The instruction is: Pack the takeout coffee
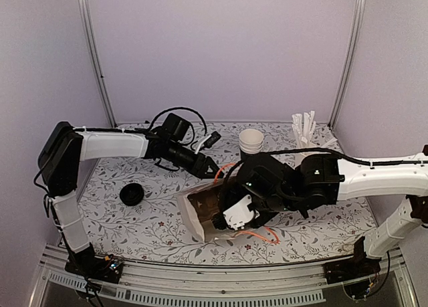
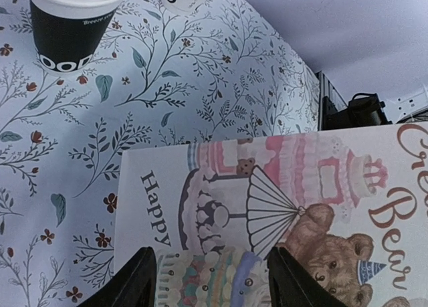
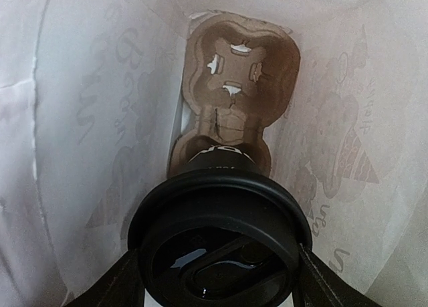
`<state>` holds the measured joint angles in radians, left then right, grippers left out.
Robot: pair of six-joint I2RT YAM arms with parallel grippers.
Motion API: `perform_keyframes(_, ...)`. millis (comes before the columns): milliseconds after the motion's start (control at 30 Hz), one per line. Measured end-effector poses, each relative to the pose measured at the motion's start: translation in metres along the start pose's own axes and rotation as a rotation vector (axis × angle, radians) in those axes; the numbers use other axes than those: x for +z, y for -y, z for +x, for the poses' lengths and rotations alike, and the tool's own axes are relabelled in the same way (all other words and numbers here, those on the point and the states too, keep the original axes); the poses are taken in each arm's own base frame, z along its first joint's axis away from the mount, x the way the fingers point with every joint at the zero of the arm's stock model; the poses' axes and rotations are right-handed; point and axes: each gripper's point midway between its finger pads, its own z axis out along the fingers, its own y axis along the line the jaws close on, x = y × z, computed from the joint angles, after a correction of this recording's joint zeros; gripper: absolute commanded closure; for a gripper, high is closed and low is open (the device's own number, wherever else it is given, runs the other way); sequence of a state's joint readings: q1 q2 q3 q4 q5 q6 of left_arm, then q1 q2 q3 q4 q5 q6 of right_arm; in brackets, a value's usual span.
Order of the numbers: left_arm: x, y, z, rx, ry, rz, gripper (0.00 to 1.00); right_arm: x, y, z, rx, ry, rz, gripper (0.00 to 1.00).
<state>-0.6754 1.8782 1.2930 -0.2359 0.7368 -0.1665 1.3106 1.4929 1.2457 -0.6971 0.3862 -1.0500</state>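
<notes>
Lilac walls [image 1: 221, 46], metal corner posts [image 1: 95, 53], floral-print tabletop [image 1: 150, 230], seemingly evenly lit.

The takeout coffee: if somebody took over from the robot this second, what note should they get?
Left hand open, fingers over the printed paper bag, which stands upright.
Right hand closed around the takeout coffee.
Done: cup is inside the bag, at the near pocket of the cardboard carrier.
To do: probably seat it, let go, draw the arm out.

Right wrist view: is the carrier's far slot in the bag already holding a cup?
No, the far slot of the cardboard carrier is bare; the only cup, the black-lidded takeout coffee, is at its near end.
</notes>
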Motion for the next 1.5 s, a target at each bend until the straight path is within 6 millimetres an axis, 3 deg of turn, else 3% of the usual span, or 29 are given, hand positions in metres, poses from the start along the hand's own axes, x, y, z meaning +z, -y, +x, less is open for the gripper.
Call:
perform_keyframes(433, 0.004, -0.001, 0.004, -0.007, -0.011, 0.015, 0.42, 0.031, 0.011, 0.018, 0.047, -0.07, 0.016, 0.55)
perform_keyframes(667, 0.006, -0.002, 0.004, -0.007, -0.011, 0.023, 0.43, 0.034, 0.02, 0.017, 0.065, -0.058, 0.046, 0.55)
perform_keyframes(1267, 0.007, -0.001, 0.004, -0.005, -0.011, 0.023, 0.43, 0.052, 0.017, 0.023, 0.075, -0.058, 0.06, 0.56)
perform_keyframes(1500, 0.006, -0.006, 0.004, -0.01, -0.008, -0.004, 0.4, 0.058, 0.022, 0.019, 0.1, -0.045, -0.009, 0.56)
